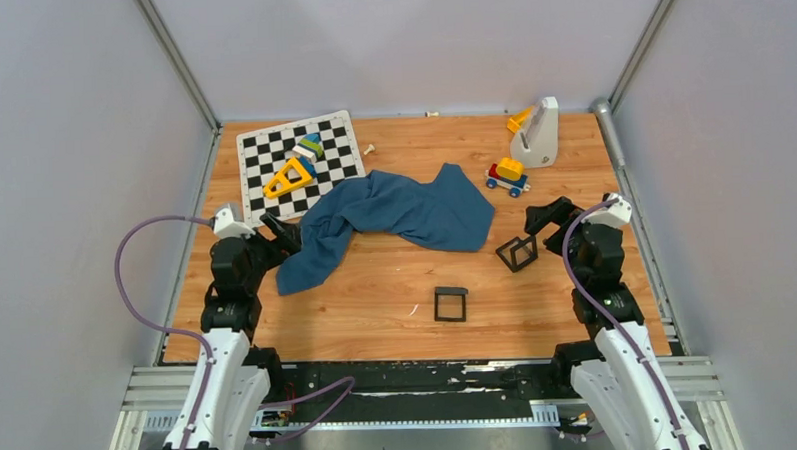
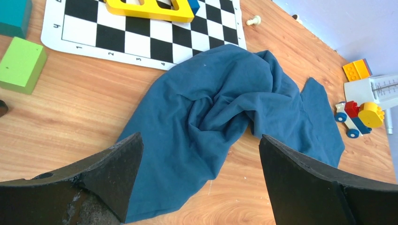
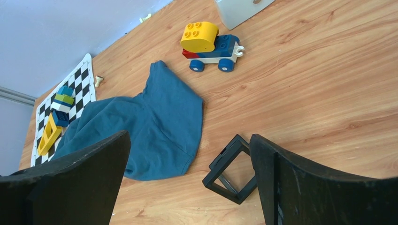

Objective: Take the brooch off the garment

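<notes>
The teal-blue garment [image 1: 404, 217] lies crumpled across the middle of the wooden table. It also shows in the left wrist view [image 2: 211, 112] and the right wrist view [image 3: 150, 122]. I see no brooch in any view; it is hidden or too small to tell. My left gripper [image 1: 285, 235] is open and empty over the garment's near-left end, with the cloth below its fingers [image 2: 199, 157]. My right gripper [image 1: 540, 220] is open and empty at the right, above the table [image 3: 190, 161], beside the garment's right edge.
A black square box [image 1: 517, 252] stands tilted by my right gripper and shows in the right wrist view [image 3: 232, 168]. Another box [image 1: 450, 303] lies near the front. A chequered board [image 1: 344, 147] with blocks, a toy car [image 1: 508, 176], a white stand [image 1: 538, 132] and a chess piece [image 1: 369, 149] sit at the back.
</notes>
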Motion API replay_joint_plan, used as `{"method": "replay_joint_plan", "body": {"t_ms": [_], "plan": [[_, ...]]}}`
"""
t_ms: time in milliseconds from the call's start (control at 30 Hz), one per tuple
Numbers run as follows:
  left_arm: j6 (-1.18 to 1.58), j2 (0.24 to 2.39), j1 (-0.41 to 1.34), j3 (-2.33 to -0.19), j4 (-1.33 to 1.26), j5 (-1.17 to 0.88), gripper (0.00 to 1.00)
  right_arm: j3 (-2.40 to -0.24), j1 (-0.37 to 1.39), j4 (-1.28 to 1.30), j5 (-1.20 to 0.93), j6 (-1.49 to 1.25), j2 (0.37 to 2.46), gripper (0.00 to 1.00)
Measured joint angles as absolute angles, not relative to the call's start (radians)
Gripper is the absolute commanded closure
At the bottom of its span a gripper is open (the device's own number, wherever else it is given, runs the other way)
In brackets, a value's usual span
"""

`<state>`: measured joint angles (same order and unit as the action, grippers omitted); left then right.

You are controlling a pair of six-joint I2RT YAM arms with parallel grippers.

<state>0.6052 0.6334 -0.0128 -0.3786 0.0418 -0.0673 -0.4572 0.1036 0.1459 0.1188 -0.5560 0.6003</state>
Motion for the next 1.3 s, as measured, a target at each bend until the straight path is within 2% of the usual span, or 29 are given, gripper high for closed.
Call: {"method": "replay_joint_plan", "body": {"t_ms": [200, 500, 667, 900, 1100, 1300], "plan": [[0.627, 0.641, -0.013, -0.355, 0.001, -0.094, 0.00, -0.500, 0.104, 0.169, 0.046, -0.571, 0.672, 0.00], [0.683, 0.792, -0.013, -0.383, -0.069, -0.163, 0.00, -0.764, 0.131, 0.220, -0.067, -0.574, 1.060, 0.05], [0.701, 0.990, -0.013, -0.492, -0.070, -0.213, 0.06, -0.928, 0.219, 0.265, -0.026, -0.574, 1.308, 0.12], [0.646, 1.186, 0.047, -0.596, -0.054, -0.242, 0.10, -1.130, 0.324, 0.351, -0.011, -0.550, 1.617, 0.18], [0.588, 1.287, 0.123, -0.599, -0.023, -0.233, 0.12, -1.202, 0.373, 0.410, -0.004, -0.536, 1.798, 0.18], [0.564, 1.335, 0.125, -0.606, 0.007, -0.226, 0.11, -1.255, 0.390, 0.471, 0.117, -0.538, 1.895, 0.17]]}}
